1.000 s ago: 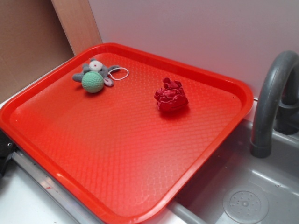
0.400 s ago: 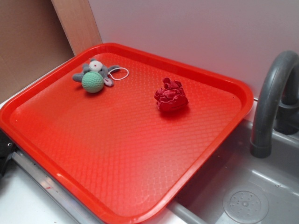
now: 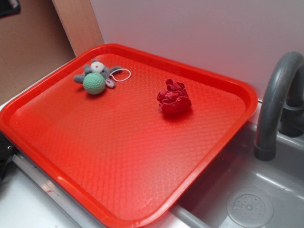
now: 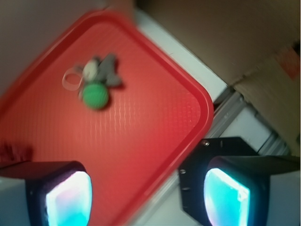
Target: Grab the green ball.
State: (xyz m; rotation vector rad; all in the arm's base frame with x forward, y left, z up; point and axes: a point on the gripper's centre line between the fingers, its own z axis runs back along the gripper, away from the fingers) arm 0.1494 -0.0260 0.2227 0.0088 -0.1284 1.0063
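We see our hand (image 4: pixel 148 190) mainly from the wrist view, blurred: its two fingers (image 4: pixel 66 195) sit at the bottom edge, set wide apart with nothing between them. In the exterior view a dark sliver of it shows at the top left corner.

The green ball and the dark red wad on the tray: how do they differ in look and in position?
The green ball is smooth-round and knitted; the dark red wad is wrinkled and irregular. The ball is joined to a grey-and-white plush toy; the wad lies alone. The ball sits near the tray's far left corner, the wad nearer the faucet side. Both rest on the red tray, similar in size.
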